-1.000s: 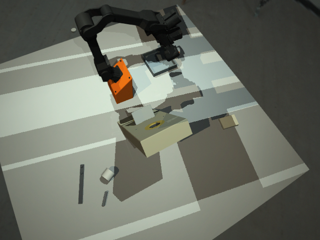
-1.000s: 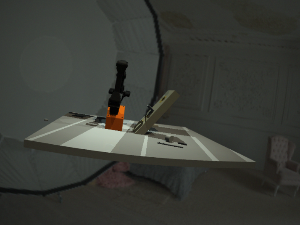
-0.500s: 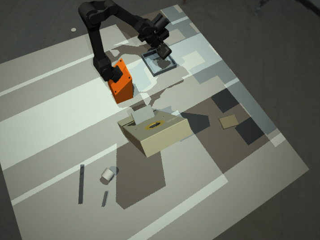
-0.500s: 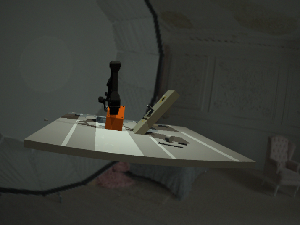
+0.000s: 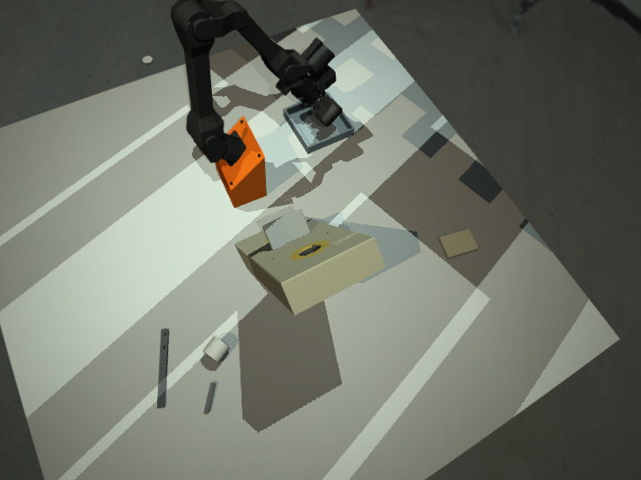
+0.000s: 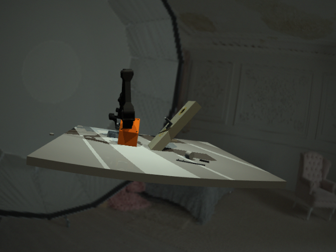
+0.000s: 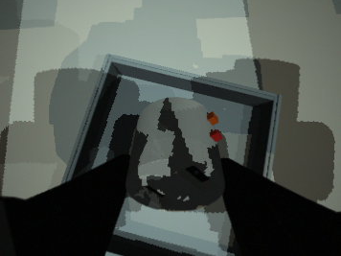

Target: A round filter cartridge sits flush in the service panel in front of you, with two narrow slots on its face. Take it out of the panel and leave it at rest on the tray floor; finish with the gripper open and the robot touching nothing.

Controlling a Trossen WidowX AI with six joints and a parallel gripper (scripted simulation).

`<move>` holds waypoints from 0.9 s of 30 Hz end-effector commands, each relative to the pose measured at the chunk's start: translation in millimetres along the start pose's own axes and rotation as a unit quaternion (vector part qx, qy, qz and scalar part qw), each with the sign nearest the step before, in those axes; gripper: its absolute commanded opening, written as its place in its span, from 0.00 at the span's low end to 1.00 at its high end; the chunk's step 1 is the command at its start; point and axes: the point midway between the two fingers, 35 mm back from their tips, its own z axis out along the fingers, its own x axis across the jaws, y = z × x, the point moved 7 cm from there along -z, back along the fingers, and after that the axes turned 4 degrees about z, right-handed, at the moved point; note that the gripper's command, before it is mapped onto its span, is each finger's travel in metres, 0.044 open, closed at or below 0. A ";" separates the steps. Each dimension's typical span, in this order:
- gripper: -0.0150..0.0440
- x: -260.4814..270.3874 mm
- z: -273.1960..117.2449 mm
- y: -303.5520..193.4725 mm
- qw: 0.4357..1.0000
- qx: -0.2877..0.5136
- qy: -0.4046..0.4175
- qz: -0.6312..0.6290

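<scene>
Claw (image 5: 320,109) (image 7: 174,164) clamped on filter cartridge (image 7: 174,150); cartridge positioned above tray (image 5: 331,142) (image 7: 193,80); panel opening (image 5: 310,249) (image 6: 182,110) vacant.

Pale tabletop (image 5: 123,266) (image 6: 134,162), striped by light. Around the tilted service panel (image 5: 331,276) (image 6: 179,122): tray (image 5: 331,143) (image 6: 112,134), orange base (image 5: 251,180) (image 6: 128,139), white cylinder (image 5: 215,349) (image 6: 189,154), dark bars (image 5: 162,367) (image 5: 210,397) (image 6: 190,162) (image 6: 204,160), tan block (image 5: 458,243).

Cartridge (image 7: 158,150) above tray (image 5: 295,133) (image 7: 192,80), beside panel-facing base

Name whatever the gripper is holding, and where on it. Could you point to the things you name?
The gripper (image 5: 327,118) (image 7: 174,164) holds the filter cartridge (image 7: 174,147) by opposite sides of its round body, near the slotted end.
</scene>
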 end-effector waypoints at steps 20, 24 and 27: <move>0.70 -1.6 31.0 -22.3 1.000 0.004 0.000 0.000; 0.88 -1.6 31.0 -22.3 1.000 0.004 0.000 0.000; 1.00 -1.6 31.0 -22.3 1.000 0.004 0.000 0.000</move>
